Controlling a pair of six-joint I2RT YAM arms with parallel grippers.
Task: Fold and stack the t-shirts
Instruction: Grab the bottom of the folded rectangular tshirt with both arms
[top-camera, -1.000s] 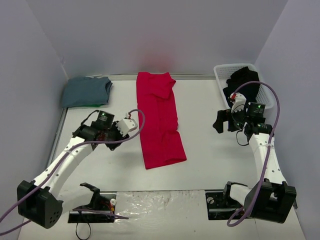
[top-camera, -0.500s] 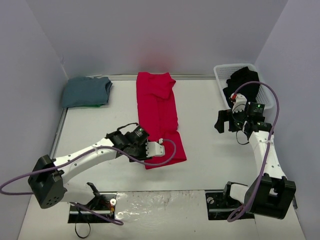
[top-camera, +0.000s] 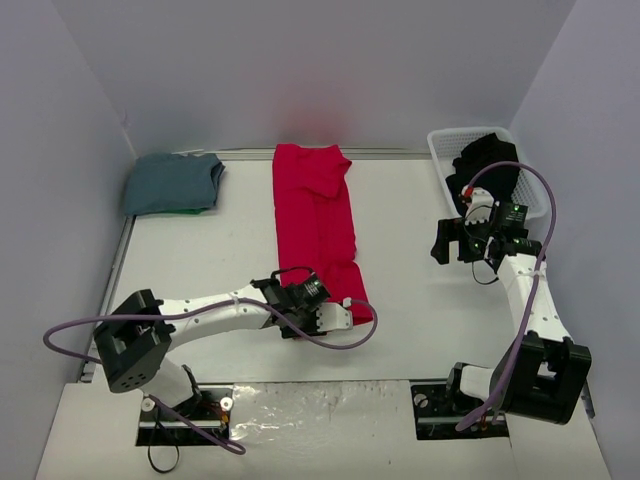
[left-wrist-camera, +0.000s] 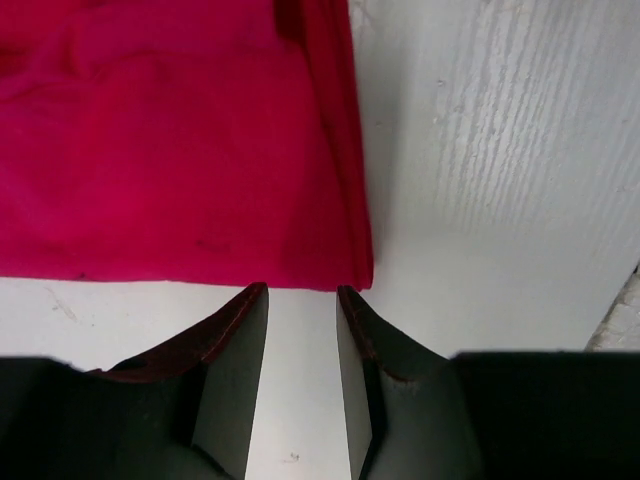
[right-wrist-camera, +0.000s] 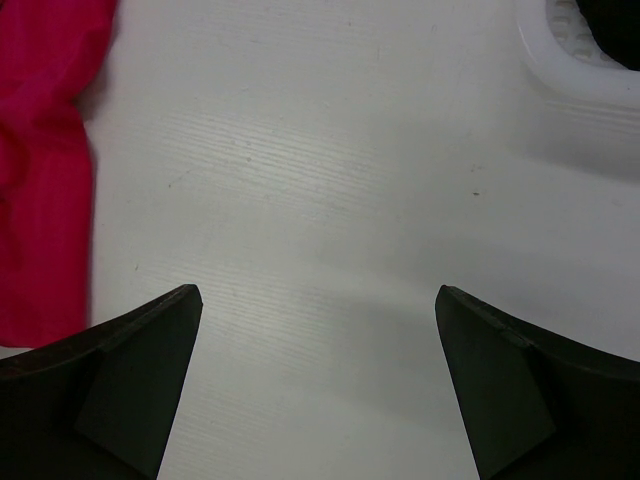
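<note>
Left jaws swung to red t-shirt (left-wrist-camera: 170, 150) hem corner, narrowly parted, right jaws wide open

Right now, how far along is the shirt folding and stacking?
Done: the blue-grey t-shirt lies folded at the far-left corner. In hand: the red t-shirt is a long folded strip; the left gripper, jaws narrowly apart, sits at its near hem, gripping nothing. Left: the black t-shirt is in the basket, nothing stacked. The right gripper hangs open, empty.
</note>
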